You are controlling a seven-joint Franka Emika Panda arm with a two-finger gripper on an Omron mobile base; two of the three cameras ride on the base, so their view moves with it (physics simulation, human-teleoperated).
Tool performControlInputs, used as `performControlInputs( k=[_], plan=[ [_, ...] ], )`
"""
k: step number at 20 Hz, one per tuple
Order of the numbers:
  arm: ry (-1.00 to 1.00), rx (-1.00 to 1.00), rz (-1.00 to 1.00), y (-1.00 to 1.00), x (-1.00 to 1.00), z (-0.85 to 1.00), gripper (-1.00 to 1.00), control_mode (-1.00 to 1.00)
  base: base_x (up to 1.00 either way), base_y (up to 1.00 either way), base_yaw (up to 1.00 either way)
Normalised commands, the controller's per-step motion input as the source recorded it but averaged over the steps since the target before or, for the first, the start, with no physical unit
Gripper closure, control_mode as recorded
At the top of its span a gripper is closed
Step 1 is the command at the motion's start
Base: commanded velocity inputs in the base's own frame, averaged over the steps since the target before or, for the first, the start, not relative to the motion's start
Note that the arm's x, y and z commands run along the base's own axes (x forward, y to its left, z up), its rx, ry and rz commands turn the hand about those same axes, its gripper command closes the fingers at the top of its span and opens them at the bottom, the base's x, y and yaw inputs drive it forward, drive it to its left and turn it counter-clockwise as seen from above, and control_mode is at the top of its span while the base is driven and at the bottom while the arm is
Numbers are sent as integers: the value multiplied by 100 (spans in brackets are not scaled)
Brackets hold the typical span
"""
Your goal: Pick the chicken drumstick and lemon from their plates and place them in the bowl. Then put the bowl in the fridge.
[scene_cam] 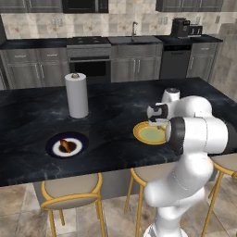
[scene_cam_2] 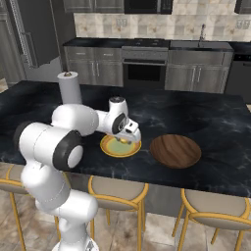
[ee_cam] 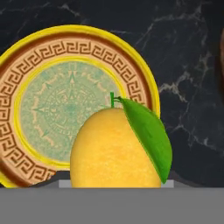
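Observation:
The yellow lemon (ee_cam: 114,148) with its green leaf sits close against my hand, over the near rim of the yellow-orange plate (ee_cam: 39,65). My gripper (scene_cam_2: 129,137) hangs just above that plate (scene_cam_2: 112,147), shut on the lemon (scene_cam_2: 126,140); the fruit hides the fingertips. The wide brown wooden bowl (scene_cam_2: 175,150) stands empty right of the plate. Far to the left, the brown-orange chicken drumstick (scene_cam: 67,146) lies on the blue-rimmed plate (scene_cam: 54,145). The gripper (scene_cam: 158,122) is over the yellow plate (scene_cam: 146,134) here too. The dark fridge (scene_cam_2: 37,29) stands at the back left.
A white paper towel roll (scene_cam: 76,95) stands upright on the black marble island (scene_cam: 111,115), behind the blue plate. Stools (scene_cam: 69,190) line the island's near edge. Cabinets, an oven and a sink run along the back wall.

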Motion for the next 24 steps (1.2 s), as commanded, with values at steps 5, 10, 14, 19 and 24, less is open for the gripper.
performControlInputs(
  k=[5,10,14,19,24],
  plan=[
    [2,4,0,-38,-40,50,100,-100,0,0,0],
    [1,0,0,-44,-35,45,100,-100,0,0,0],
    [0,0,0,-59,-18,18,100,-100,0,0,0],
    [2,0,0,-60,-1,4,100,-100,0,0,0],
    [3,0,0,-53,8,-3,100,-100,0,0,0]
  ],
)
